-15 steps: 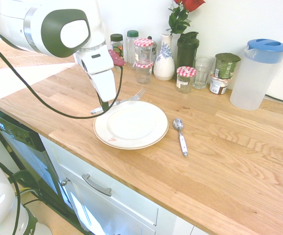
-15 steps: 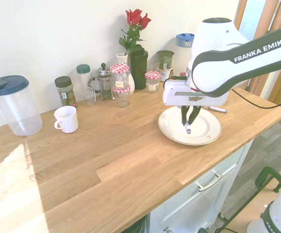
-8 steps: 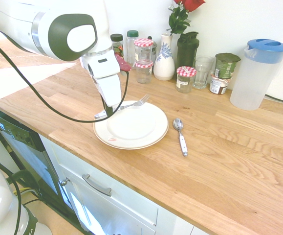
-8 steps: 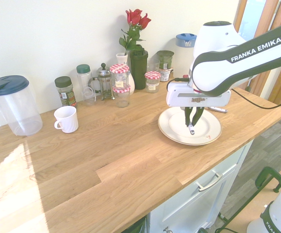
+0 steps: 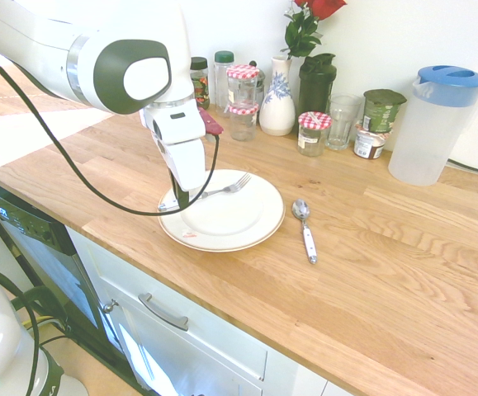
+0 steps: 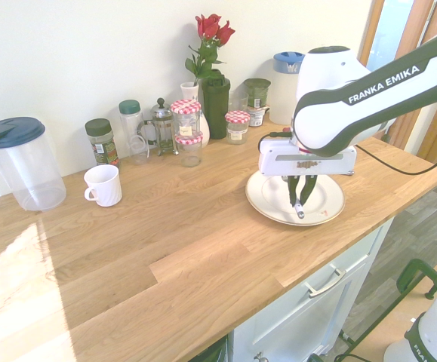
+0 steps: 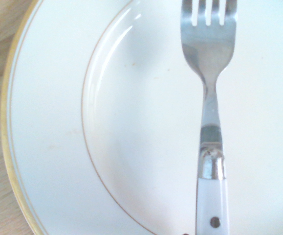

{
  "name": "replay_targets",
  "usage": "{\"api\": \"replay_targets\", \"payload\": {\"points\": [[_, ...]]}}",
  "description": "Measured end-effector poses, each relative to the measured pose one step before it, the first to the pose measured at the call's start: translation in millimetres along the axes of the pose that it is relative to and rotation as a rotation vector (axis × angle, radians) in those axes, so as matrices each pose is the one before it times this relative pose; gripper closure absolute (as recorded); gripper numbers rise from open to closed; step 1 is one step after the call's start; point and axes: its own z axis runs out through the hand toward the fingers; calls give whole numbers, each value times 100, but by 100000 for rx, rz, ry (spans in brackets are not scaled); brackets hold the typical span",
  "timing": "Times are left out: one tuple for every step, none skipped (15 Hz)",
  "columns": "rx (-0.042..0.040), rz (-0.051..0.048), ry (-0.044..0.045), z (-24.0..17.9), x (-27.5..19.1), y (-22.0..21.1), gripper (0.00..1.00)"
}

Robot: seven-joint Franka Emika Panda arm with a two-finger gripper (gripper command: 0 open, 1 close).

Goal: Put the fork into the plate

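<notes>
The end effector (image 5: 182,199) of the white arm is closed on the slim silver metal fork with a whitish handle (image 5: 237,186), which lies over the round cream-white plate with a thin gold-brown rim line (image 5: 243,235). On the light wooden tabletop (image 5: 371,272), just beside the plate, rests a silver spoon with a white handle (image 5: 305,229)

Kitchen, home type: I'm over a wooden worktop (image 5: 362,289) with white cupboard fronts (image 5: 172,338) and a built-in appliance (image 5: 49,256) below it. Lidded jars (image 6: 190,132), a French press (image 6: 163,127) and a pitcher (image 6: 23,164) stand on top, plus a dinner plate (image 5: 222,227), a spoon (image 5: 305,231) and a white mug (image 6: 105,186).
</notes>
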Motion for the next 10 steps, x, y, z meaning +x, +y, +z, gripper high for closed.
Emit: {"api": "replay_targets", "payload": {"points": [[-252,9,-69,58,0,14,100],[-372,51,-117,100,15,15,100],[-475,48,-142,143,15,13,100],[-464,-7,-131,170,-1,-5,100],[-404,-5,-115,148,0,-5,100],[-418,4,-119,144,2,0,100],[-402,12,-110,119,3,8,100],[-343,53,-95,103,17,10,100],[-344,98,-99,121,35,5,0],[-417,138,-149,159,43,2,0]]}}
